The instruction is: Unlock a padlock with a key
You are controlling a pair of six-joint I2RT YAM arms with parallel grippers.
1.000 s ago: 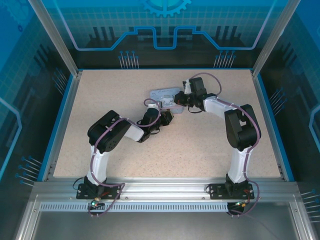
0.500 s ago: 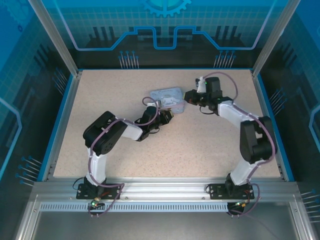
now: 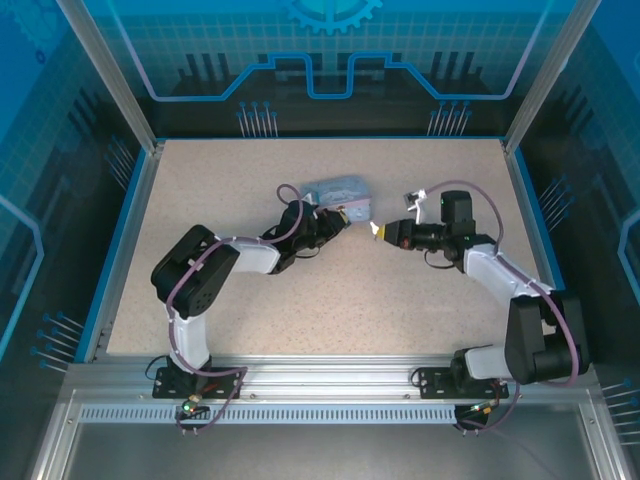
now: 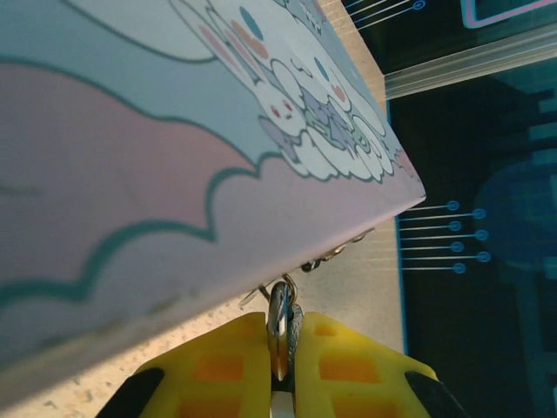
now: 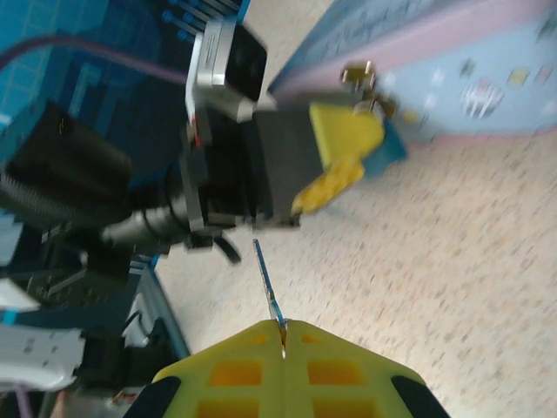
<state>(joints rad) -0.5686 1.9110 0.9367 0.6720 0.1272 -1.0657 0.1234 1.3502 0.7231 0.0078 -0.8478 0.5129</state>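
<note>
The padlock (image 4: 280, 318) is pinched edge-on between the yellow pads (image 4: 226, 366) of the left gripper (image 4: 280, 344), jaws narrow around it. Its shackle (image 4: 282, 286) points up at the lower edge of the cartoon tin (image 4: 130, 174), well above the table (image 3: 420, 300). The key (image 5: 267, 283) is clamped by its head in the right gripper (image 5: 283, 335), jaws nearly together, with the shaft pointing at the lock but apart from it. The keyway is not visible. Judged step: insertion. Turn your right wrist until the shaft lies on the keyway axis before closing the gap, then advance slowly. Hold the lock rigid; the thin shaft may pivot in the pads if it meets the lock body off-centre.
</note>
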